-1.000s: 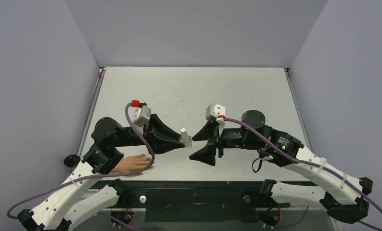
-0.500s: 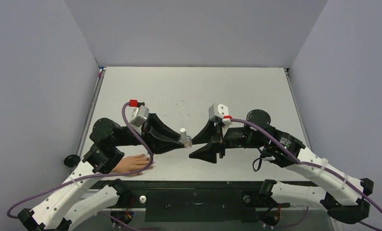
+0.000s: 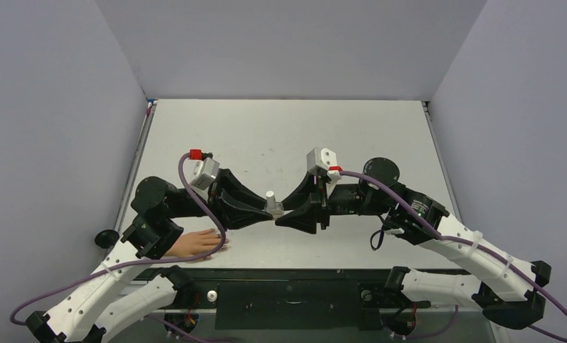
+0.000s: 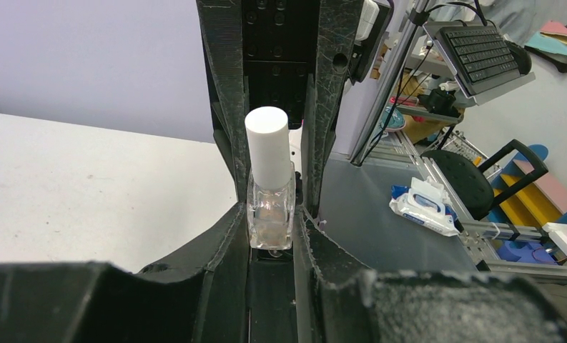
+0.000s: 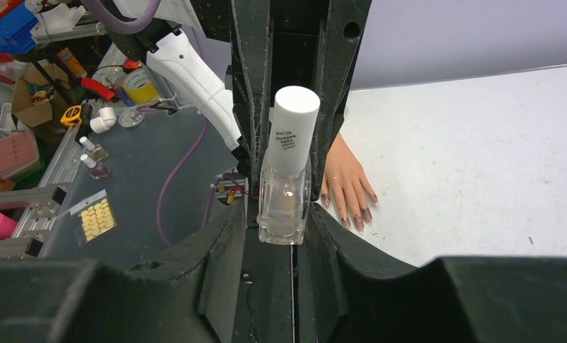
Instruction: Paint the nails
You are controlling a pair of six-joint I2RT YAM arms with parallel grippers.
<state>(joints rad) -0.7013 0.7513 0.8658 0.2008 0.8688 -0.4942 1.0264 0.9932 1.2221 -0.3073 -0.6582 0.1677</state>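
At lower left the one hand (image 3: 198,244) lies flat on the counter (image 3: 280,136), at least four dark nails (image 5: 357,218) showing, the left pincer (image 3: 269,212) clamps the single bottle (image 3: 272,204), and the right pincer (image 3: 284,218), grip I cannot tell, should close on the glass body to take it over.

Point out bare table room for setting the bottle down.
Bare: far half of the table, from back wall to the arms; near strip between right tool and front edge. Crowded: centre, where it meets the left tool at the bottle; near-left, fake hand under left arm.
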